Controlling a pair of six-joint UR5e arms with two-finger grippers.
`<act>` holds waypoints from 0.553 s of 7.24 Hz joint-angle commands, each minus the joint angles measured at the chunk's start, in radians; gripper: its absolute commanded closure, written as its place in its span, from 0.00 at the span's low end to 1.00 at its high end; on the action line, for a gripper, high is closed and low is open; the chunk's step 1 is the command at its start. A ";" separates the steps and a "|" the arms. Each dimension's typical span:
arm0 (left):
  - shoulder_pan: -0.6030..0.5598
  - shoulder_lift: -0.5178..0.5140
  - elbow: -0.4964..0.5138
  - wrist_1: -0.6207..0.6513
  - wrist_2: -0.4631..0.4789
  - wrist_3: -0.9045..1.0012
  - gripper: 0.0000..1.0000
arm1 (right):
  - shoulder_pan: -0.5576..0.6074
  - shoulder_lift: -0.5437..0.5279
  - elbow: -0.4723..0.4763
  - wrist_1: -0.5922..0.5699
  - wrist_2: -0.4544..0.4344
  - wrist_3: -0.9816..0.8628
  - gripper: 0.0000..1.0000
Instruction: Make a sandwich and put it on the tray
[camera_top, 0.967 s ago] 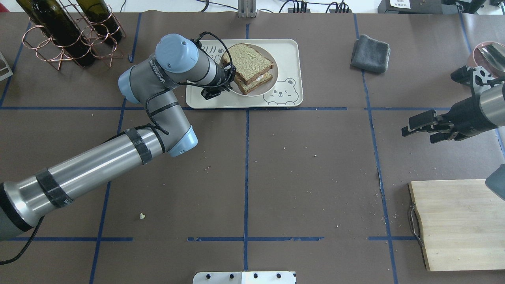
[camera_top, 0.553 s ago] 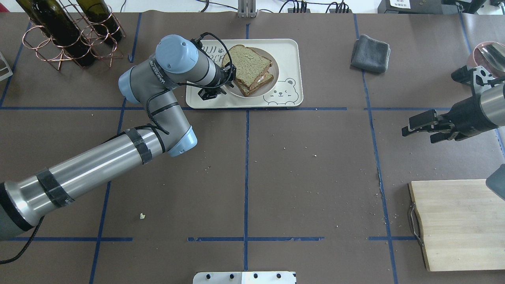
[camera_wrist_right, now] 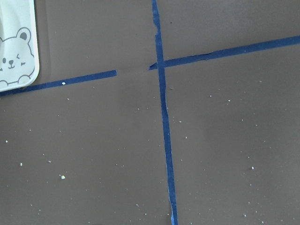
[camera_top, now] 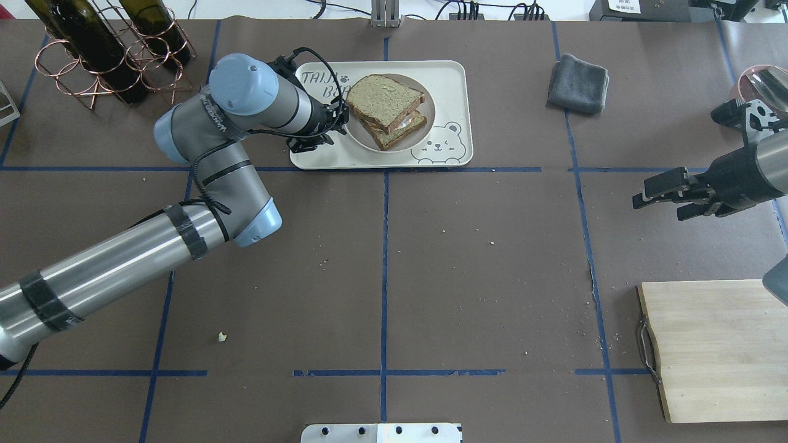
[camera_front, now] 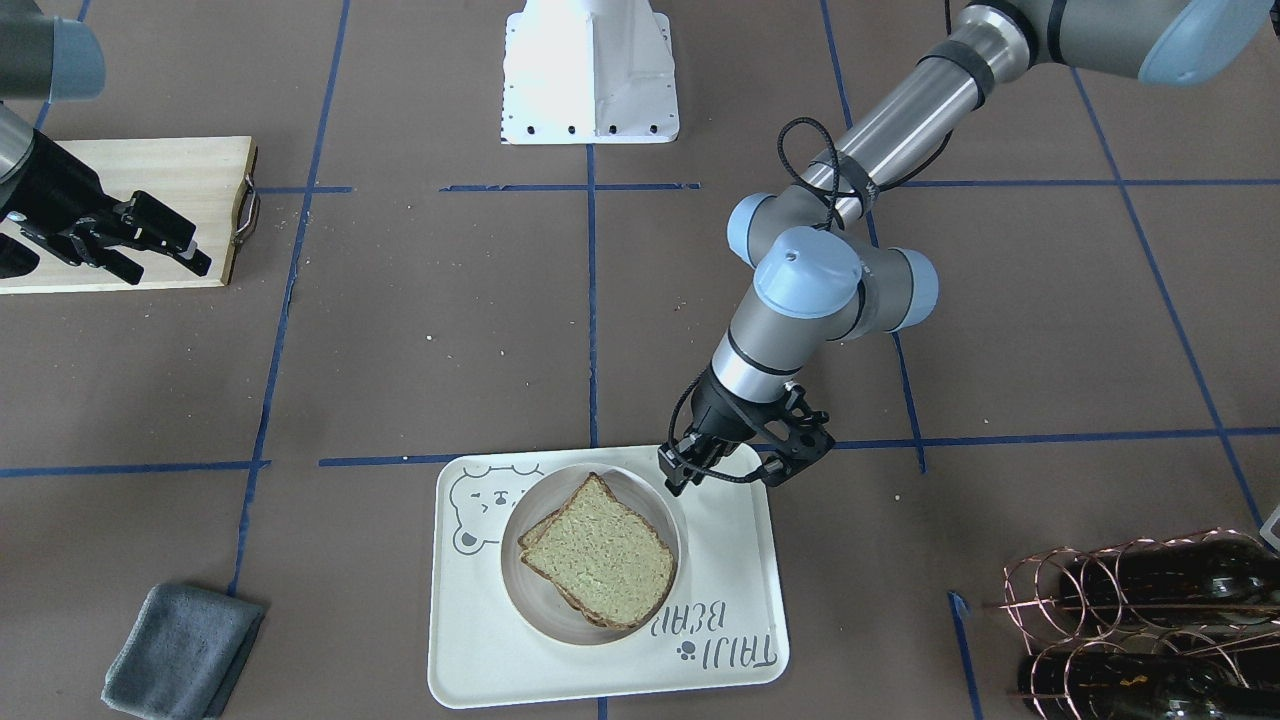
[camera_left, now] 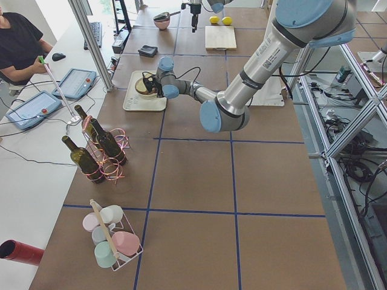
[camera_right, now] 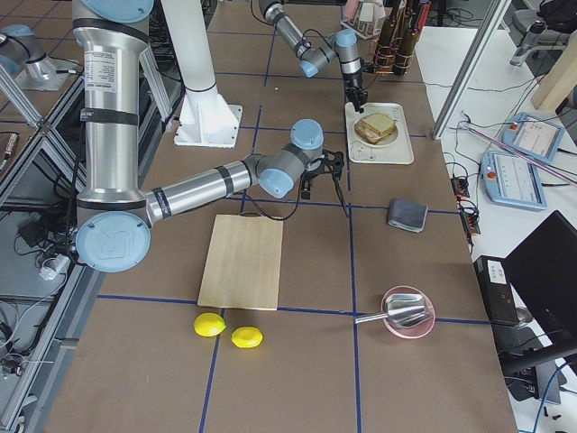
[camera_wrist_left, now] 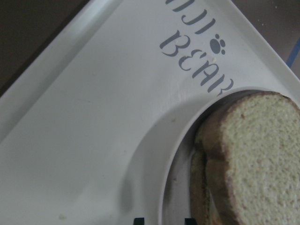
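Note:
The sandwich (camera_top: 385, 101), two tan bread slices with white filling showing at the edge, lies in the round bowl on the cream tray (camera_top: 449, 86) with the bear drawing. It also shows in the front view (camera_front: 600, 555) on the tray (camera_front: 740, 560), and in the left wrist view (camera_wrist_left: 262, 154). My left gripper (camera_top: 325, 130) (camera_front: 735, 468) is open and empty, just above the tray's left part beside the sandwich, not touching it. My right gripper (camera_top: 659, 200) (camera_front: 190, 250) is open and empty, far to the right over bare table.
A grey cloth (camera_top: 577, 83) lies right of the tray. A copper rack with wine bottles (camera_top: 104, 49) stands at the far left. A wooden cutting board (camera_top: 714, 351) lies at the near right, with a pink bowl (camera_top: 763, 86) at the far right. Crumbs dot the brown mat.
My left gripper has let go of the top bread slice and pulled back left off the sandwich. The slice has settled flat. The right gripper drifted slightly right.

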 commanded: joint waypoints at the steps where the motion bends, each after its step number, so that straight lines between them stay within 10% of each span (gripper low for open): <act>1: -0.068 0.224 -0.232 0.006 -0.146 0.147 0.61 | 0.055 -0.022 -0.015 -0.011 0.007 -0.064 0.00; 4: -0.262 0.645 -0.567 0.088 -0.245 0.829 0.61 | 0.245 -0.033 -0.101 -0.151 0.059 -0.453 0.00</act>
